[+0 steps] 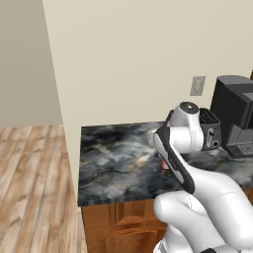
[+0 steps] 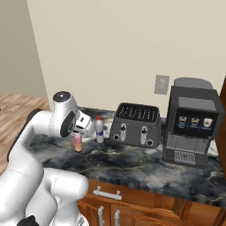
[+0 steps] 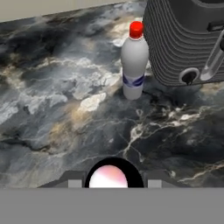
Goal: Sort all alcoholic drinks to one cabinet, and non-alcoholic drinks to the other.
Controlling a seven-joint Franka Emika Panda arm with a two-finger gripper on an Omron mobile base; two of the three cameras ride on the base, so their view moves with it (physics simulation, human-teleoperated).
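A dark, marbled stone counter top (image 2: 132,163) is seen against a plain cream wall (image 2: 110,44), with reddish-brown wooden cupboard doors (image 2: 132,207) under it. The white robot arm (image 2: 39,145) is bent over the left part of the counter. Its gripper (image 2: 78,132) is pointed down and is closed around the top of a small, pale pink drink can (image 2: 78,143), which is stood upright on the stone. In the hand view the round pink top of this can (image 3: 108,177) is seen from above, right between the two dark finger tips (image 3: 74,181). Just beside the can, a little further back, a small white plastic bottle with a red cap and a blue label (image 2: 99,129) is stood upright. It is seen in the hand view too (image 3: 134,65), close to the side of a dark grey ribbed toaster (image 2: 135,125). Further right a tall black and grey coffee machine (image 2: 190,128) is set on the counter, well apart from the can. A grey wall socket plate (image 2: 161,84) is fixed on the wall between the toaster and the coffee machine. A thin strip of a reddish-brown wooden cabinet (image 2: 222,114) is seen at the far right edge, past the coffee machine; its door and handle cannot be made out. A light wooden floor (image 1: 29,188) is seen to the left of the counter.
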